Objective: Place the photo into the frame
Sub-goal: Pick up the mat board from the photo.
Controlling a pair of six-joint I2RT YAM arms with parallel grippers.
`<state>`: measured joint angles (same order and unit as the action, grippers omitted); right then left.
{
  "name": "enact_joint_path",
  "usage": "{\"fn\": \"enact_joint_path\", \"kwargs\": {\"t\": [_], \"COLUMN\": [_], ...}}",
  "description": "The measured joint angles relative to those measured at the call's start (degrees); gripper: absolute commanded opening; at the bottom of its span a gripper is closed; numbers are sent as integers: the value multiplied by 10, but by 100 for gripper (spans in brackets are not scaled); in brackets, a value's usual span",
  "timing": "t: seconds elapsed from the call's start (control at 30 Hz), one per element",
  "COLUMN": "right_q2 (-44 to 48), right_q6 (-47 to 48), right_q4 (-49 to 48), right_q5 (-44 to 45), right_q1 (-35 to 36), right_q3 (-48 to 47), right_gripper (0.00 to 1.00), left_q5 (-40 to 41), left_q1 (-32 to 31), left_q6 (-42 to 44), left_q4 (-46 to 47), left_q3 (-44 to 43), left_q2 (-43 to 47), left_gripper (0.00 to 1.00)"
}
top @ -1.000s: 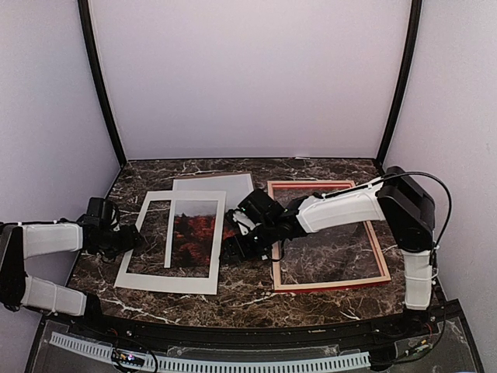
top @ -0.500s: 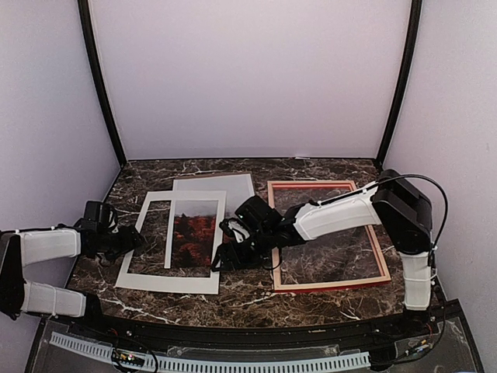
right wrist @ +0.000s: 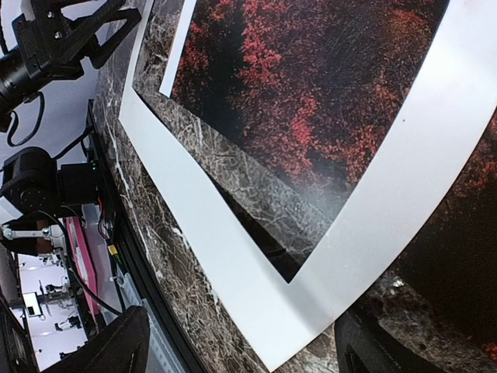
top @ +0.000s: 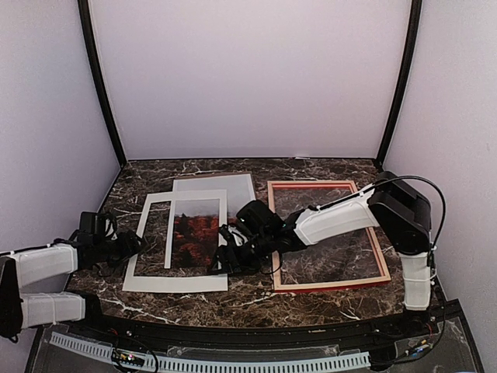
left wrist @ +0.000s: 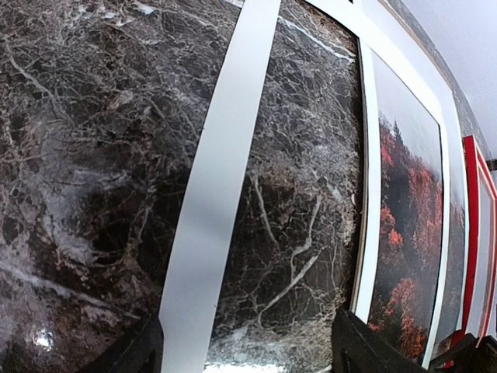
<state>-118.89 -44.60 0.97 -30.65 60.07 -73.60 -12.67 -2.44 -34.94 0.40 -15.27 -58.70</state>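
The photo (top: 194,233) of red trees lies face up on the marble, inside the right half of a white mat border's (top: 175,281) opening. To its right lies the frame (top: 329,283), red and empty, with marble showing through. My left gripper (top: 130,245) is open low at the mat's left strip (left wrist: 217,194), which runs between its fingers (left wrist: 136,356); the photo (left wrist: 411,233) lies to the right. My right gripper (top: 225,258) hangs open over the mat's near right corner (right wrist: 311,311), just below the photo (right wrist: 326,93).
A pale grey sheet (top: 213,185) lies behind the mat, partly under it. The right forearm (top: 334,217) crosses over the frame's left side. The frame's red edge (left wrist: 471,233) shows past the photo. Black corner posts and the table's front rail (top: 233,330) bound the space.
The right gripper has moved left and nearer, onto the mat's near right corner. The mat has shifted slightly right. The left arm has drawn back a little.
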Motion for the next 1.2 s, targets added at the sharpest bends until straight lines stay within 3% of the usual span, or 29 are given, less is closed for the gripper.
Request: {"fn": "enact_joint_path", "kwargs": {"t": [0.97, 1.2], "right_q2": [20, 20], "right_q6": [-141, -156], "right_q4": [-209, -218], "right_q5": [-47, -52], "right_q1": [-45, -49], "right_q3": [128, 134], "right_gripper": [73, 60], "left_q5": [-17, -17], "left_q1": [-47, -52], "left_q6": [-30, -32], "left_q4": [-10, -11], "left_q3": [28, 27], "left_q2": [48, 49], "left_gripper": [69, 69]}}
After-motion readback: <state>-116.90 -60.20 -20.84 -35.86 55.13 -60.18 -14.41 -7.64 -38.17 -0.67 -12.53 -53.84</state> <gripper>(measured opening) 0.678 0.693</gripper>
